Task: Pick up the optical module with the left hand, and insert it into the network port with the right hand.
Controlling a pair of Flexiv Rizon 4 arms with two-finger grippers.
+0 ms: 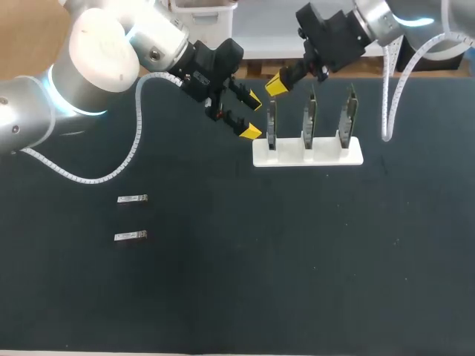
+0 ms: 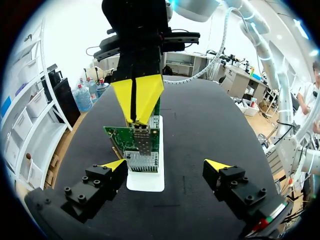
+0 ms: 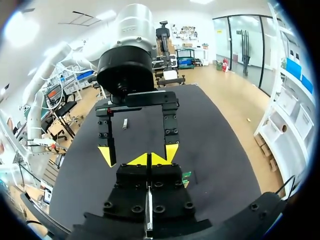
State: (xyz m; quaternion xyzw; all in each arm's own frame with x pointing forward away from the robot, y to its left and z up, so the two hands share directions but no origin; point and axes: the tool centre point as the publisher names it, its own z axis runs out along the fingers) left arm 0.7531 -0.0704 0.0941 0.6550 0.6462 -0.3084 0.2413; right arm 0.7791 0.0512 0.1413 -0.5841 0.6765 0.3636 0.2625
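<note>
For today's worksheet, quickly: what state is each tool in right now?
Left tool: open, empty.
Right tool: closed, nothing seen in it.

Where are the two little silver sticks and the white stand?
Farther silver stick (image 1: pixel 132 199): head view, on its middle.
Nearer silver stick (image 1: pixel 130 236): head view, on its middle.
White stand (image 1: pixel 326 156): head view, on a bare part of its base.

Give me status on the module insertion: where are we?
Done: no module visibly seated. In hand: right jaws closed over the leftmost card on the white stand; they pinch no module. Left jaws open, empty, alongside. Remaining: two optical modules lie on the table.
</note>
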